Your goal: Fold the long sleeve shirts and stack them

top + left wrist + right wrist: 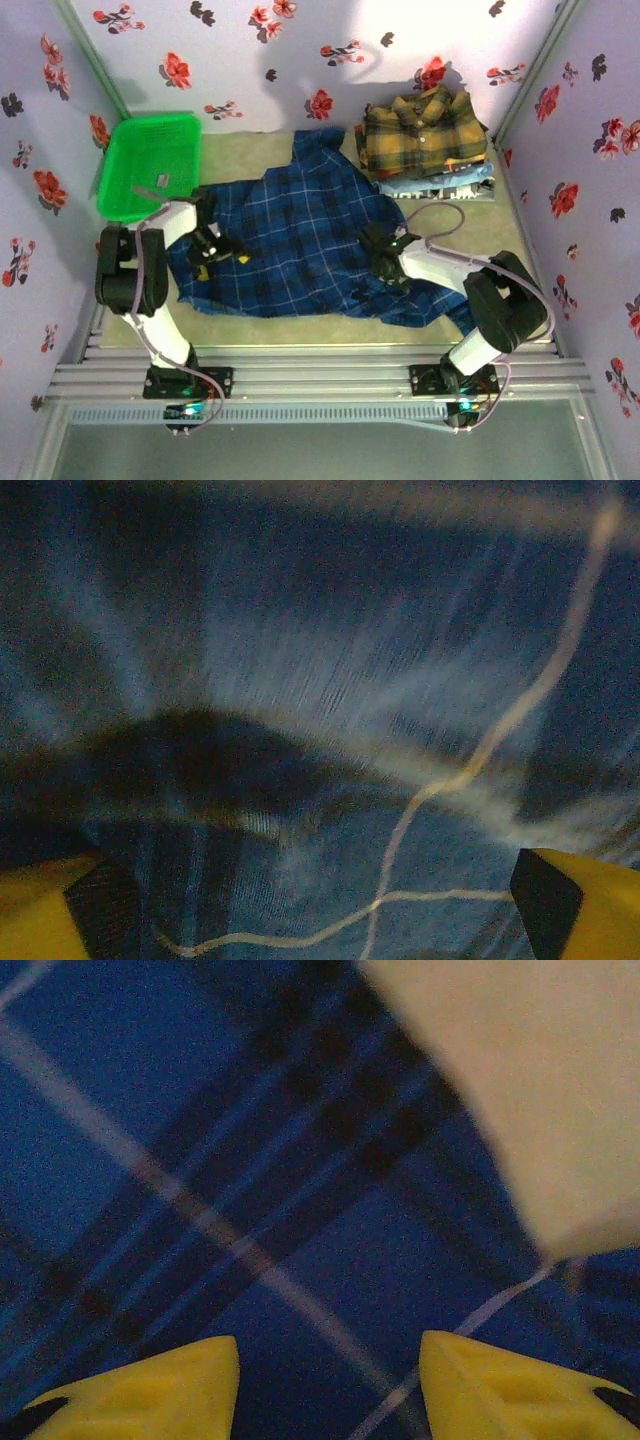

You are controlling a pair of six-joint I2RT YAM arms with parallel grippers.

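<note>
Here, the dark blue plaid shirt [290, 230] lies spread in the middle of the surface [250, 150]; the mustard-yellow plaid shirt [425, 125] lies folded at far right. The left fingers [40, 915] stand wide and the right fingers [150, 1390] half apart, both over the blue cloth. A shallow pinch may slip and give a crooked fold.

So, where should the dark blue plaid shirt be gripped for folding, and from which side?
Likely the dark blue plaid shirt at its near edge, coming from above on the near side: it lies flat and spread, so only an edge offers cloth to pinch.
</note>
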